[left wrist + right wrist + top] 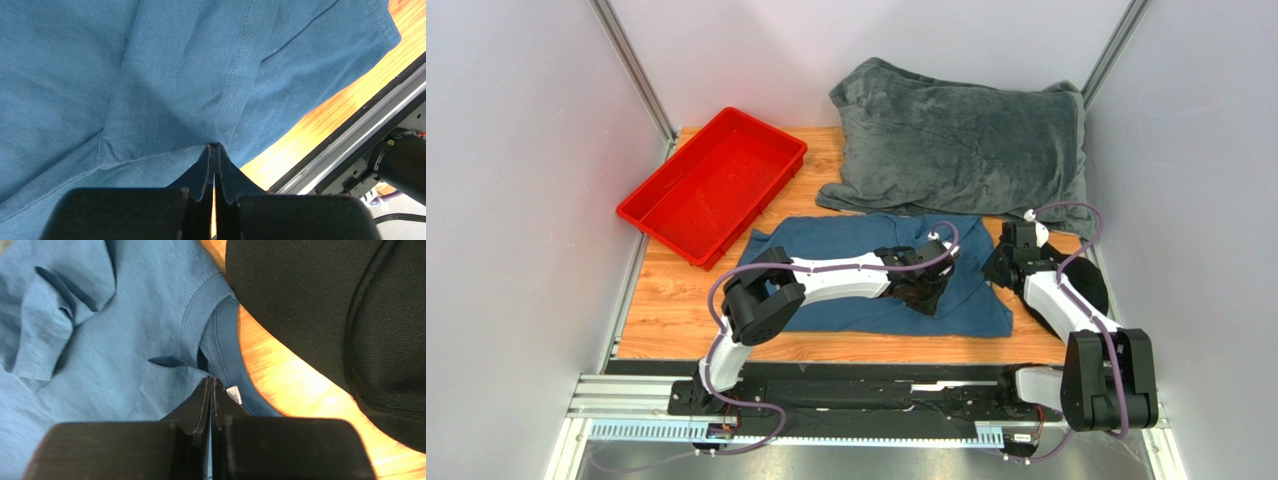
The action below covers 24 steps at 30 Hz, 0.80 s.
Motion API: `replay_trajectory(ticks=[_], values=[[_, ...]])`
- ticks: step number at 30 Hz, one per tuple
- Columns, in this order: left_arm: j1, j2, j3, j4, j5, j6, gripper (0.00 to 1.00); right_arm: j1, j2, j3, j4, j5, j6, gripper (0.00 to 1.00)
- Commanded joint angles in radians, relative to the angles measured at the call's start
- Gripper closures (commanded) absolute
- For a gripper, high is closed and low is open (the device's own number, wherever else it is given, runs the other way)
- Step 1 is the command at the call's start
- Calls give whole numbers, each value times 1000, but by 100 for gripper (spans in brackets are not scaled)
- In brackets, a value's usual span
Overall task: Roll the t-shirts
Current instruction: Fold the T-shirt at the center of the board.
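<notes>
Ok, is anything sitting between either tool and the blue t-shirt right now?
Nothing visible. The left tool is shut on the blue t-shirt at a seam, and the right tool is shut on it beside the collar. The black cloth lies off to the side, not between.

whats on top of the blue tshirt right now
Both grippers: the left gripper is shut on a fold of the blue t-shirt, the right gripper by its collar. The left arm hides the cloth beneath it from above.

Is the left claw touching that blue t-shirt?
Touching. The left wrist view shows the left gripper shut, pinching a raised fold of the blue t-shirt.
</notes>
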Motion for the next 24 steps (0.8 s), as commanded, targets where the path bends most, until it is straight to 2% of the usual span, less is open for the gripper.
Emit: replay_trajectory(ticks=[1, 12, 24], values=[[14, -64, 26, -7, -15, -13, 100, -3, -11, 23, 47, -1, 12, 100], [80, -132, -14, 10, -26, -33, 100, -1, -67, 90, -28, -36, 32, 100], [164, -121, -24, 36, -19, -52, 100, 28, 93, 245, -17, -58, 35, 100]])
